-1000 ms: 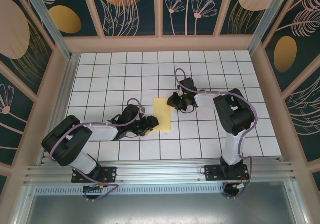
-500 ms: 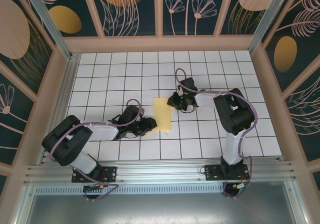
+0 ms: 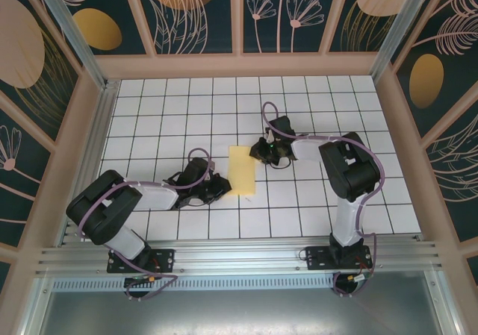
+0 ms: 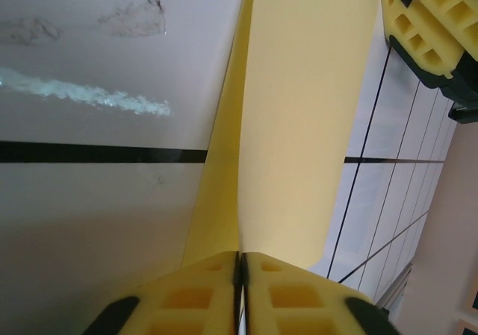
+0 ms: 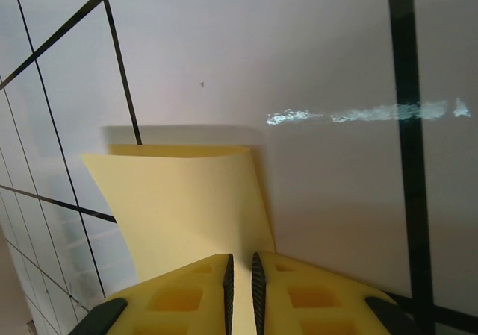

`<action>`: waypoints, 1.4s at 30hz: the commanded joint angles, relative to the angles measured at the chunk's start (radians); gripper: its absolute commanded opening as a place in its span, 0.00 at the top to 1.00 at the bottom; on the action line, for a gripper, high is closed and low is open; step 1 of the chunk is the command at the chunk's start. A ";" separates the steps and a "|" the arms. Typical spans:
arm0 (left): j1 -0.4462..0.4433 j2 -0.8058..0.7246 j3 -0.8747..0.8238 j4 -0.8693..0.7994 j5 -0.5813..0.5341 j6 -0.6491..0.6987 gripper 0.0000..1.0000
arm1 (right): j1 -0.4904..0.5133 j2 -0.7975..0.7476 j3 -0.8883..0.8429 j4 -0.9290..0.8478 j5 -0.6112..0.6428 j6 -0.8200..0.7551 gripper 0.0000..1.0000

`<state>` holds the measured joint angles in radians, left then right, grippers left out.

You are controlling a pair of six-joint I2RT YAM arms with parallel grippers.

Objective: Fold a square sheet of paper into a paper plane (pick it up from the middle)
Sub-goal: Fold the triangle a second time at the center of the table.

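The square sheet of paper (image 3: 242,171) lies folded over as a narrow pale yellow strip in the middle of the white grid table (image 3: 314,104). My left gripper (image 3: 222,189) is at its near left edge. In the left wrist view that gripper (image 4: 240,264) is shut on the paper (image 4: 299,111), which rises from the jaws in a V. My right gripper (image 3: 258,153) is at the strip's far right corner. In the right wrist view that gripper (image 5: 240,271) is open by a narrow slit, with the paper (image 5: 179,208) running under and between its fingertips (image 5: 179,290). The paper's far edge curls up slightly.
Tan frame walls (image 3: 239,65) with aluminium posts (image 3: 71,29) close in the table on three sides. The metal rail (image 3: 239,259) holding both arm bases runs along the near edge. Bare grid tiles (image 3: 187,104) stretch behind the paper. The right gripper's yellow finger (image 4: 426,22) shows at the left wrist view's top right.
The left gripper has drawn back a little to the left, and the paper strip has shifted slightly left with it. The right arm has stayed put.
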<state>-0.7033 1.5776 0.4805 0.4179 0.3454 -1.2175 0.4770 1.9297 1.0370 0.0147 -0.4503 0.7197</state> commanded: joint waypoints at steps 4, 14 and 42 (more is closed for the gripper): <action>-0.005 0.010 -0.016 -0.011 -0.066 0.000 0.98 | 0.001 -0.108 -0.048 -0.025 0.027 -0.030 0.81; -0.004 -0.025 0.074 -0.298 -0.100 0.182 1.00 | 0.122 -0.247 -0.185 -0.025 -0.026 -0.071 0.81; -0.004 -0.018 0.134 -0.040 -0.031 0.107 0.78 | 0.136 -0.095 -0.197 -0.013 0.033 -0.020 0.87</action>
<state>-0.7033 1.5585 0.5842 0.2989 0.2913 -1.0954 0.6189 1.7988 0.8677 0.0040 -0.4473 0.6838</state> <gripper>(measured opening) 0.205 0.128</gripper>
